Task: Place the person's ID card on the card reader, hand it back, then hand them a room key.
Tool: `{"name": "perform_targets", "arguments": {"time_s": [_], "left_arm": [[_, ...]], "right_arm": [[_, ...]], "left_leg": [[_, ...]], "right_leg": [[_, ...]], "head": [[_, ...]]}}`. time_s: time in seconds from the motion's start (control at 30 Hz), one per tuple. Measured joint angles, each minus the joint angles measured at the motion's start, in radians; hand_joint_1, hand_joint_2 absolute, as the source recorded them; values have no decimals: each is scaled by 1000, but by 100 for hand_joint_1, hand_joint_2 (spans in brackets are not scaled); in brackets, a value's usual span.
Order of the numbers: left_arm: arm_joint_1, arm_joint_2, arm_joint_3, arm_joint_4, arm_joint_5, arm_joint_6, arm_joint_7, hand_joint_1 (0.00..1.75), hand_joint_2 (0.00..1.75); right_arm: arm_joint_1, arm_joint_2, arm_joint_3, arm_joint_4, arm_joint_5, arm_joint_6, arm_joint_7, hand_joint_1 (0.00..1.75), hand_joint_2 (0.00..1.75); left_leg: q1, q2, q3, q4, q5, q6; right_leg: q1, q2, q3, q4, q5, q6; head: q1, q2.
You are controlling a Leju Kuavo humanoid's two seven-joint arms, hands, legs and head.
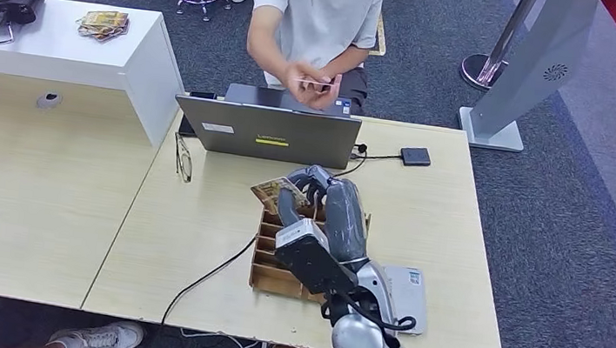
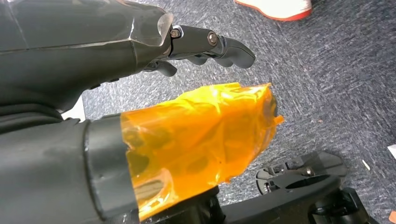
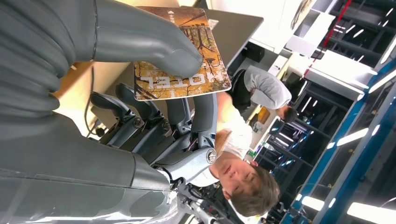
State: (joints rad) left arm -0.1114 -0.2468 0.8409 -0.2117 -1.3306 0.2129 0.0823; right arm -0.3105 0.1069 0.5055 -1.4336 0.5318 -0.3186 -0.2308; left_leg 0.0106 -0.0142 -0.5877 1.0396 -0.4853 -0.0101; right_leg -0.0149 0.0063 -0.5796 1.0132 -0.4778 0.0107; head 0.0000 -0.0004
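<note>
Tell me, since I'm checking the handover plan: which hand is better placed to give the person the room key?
The right hand: it already pinches the room key above the table, facing the person. The left hand hangs over the floor.

R hand (image 1: 313,194) raised over desk, thumb + fingers pinching key card (image 3: 180,56); L hand (image 2: 196,51) hanging, fingers loosely curled.

One grey open laptop (image 1: 267,130). One small black square card reader (image 1: 415,156). One brown cardboard slotted box (image 1: 273,258). One pair of thin glasses (image 1: 183,157). One orange-brown hotel card (image 3: 180,53). Two dark grey robot hands (image 1: 313,194) (image 2: 140,42). Two people (image 1: 318,18) (image 3: 266,91).
</note>
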Motion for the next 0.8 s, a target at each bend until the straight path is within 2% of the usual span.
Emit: {"name": "perform_targets", "arguments": {"time_s": [0.3,0.57,0.8], "left_arm": [[-6,0,-29,0,-24,-14,18,0,0],[-13,-1,-61,0,-38,-26,28,0,0],[-15,-1,-77,0,-43,-25,31,0,0]], "right_arm": [[-83,39,-29,89,8,-22,55,175,175],[-171,62,-55,191,134,-87,149,175,175],[-206,76,-59,240,167,-85,167,175,175]], "left_leg": [[0,0,0,0,0,0],[0,0,0,0,0,0],[0,0,0,0,0,0]], "right_leg": [[0,0,0,0,0,0],[0,0,0,0,0,0],[0,0,0,0,0,0]], "head": [[0,0],[0,0],[0,0]]}}
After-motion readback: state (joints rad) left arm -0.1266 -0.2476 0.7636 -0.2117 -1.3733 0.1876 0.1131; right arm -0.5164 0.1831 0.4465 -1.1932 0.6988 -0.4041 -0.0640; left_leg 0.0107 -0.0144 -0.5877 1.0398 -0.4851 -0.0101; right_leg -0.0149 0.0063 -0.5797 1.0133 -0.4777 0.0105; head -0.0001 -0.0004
